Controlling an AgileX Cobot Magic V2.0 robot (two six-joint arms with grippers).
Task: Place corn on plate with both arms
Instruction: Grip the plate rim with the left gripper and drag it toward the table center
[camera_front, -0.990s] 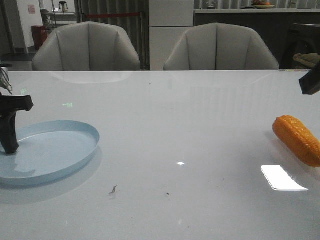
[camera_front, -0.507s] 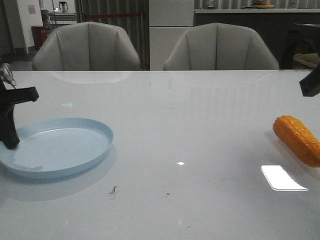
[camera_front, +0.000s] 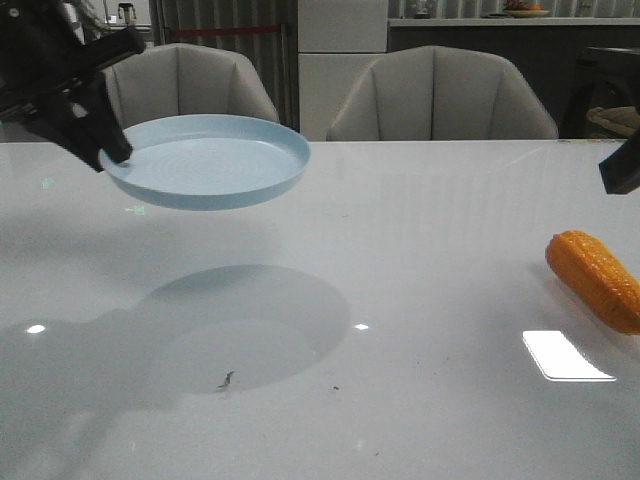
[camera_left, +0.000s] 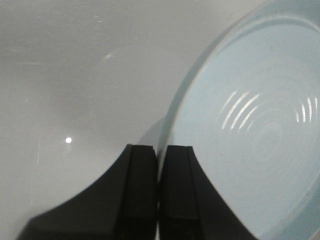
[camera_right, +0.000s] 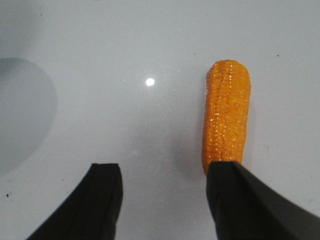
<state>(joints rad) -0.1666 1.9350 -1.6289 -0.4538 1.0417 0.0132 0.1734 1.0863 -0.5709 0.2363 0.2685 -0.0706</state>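
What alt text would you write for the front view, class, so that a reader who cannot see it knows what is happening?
The left gripper holds a pale blue plate by its rim in the air above a white table, casting a round shadow. An orange corn cob lies on the table at far right, with the right gripper barely in frame above it.

1. We count one plate (camera_front: 215, 160).
2. We count one corn (camera_front: 594, 278).
3. We count two chairs (camera_front: 185, 85), side by side.
4. We count two grippers: left gripper (camera_front: 95, 135), right gripper (camera_right: 162, 200).
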